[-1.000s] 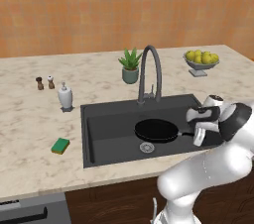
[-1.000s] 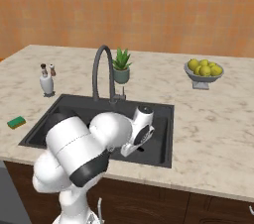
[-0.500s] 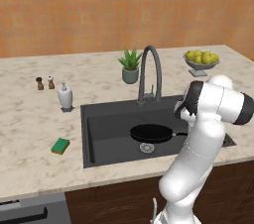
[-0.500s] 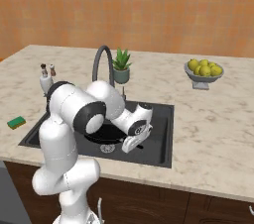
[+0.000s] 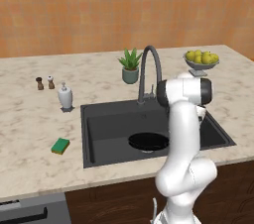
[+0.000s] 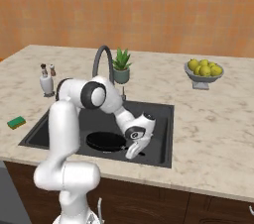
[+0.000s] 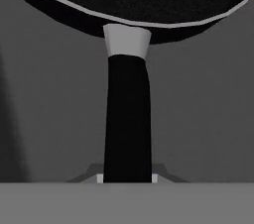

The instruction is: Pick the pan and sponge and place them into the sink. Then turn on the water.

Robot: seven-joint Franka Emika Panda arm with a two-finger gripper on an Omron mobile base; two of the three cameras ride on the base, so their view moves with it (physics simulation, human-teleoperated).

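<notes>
A pale marbled stone counter (image 5: 30, 119) is stretching across the scene beneath an orange-brown wall, with dark wood cabinet fronts (image 6: 149, 203) running below its edge. Set into the counter, the large rectangular matte black sink (image 5: 99, 119) is lying open, and a tall dark grey gooseneck tap (image 5: 150, 72) is arching over the basin from its rear rim. The white robot arm (image 6: 64, 134) is bending down into the basin. The round shallow black frying pan (image 6: 105, 141) is sitting inside the sink near its front wall, with the long straight black handle pointing toward three o'clock in the right base view. The gripper (image 6: 134, 149) is reaching the middle of that handle; in the hand view the handle (image 7: 128, 119) is running straight up from between the fingers toward the pan's rim at twelve o'clock, and the fingers are clamping shut on the handle. At nine o'clock from the sink in the left base view, the small rectangular green and yellow sponge (image 5: 60, 145) is lying flat on the counter, well apart from the basin. A grey bowl of yellow lemons (image 5: 201, 60), a small green potted plant (image 5: 130, 65), a white soap dispenser (image 5: 65, 96) and two tiny shakers (image 5: 44, 83) are standing along the rear counter.
</notes>
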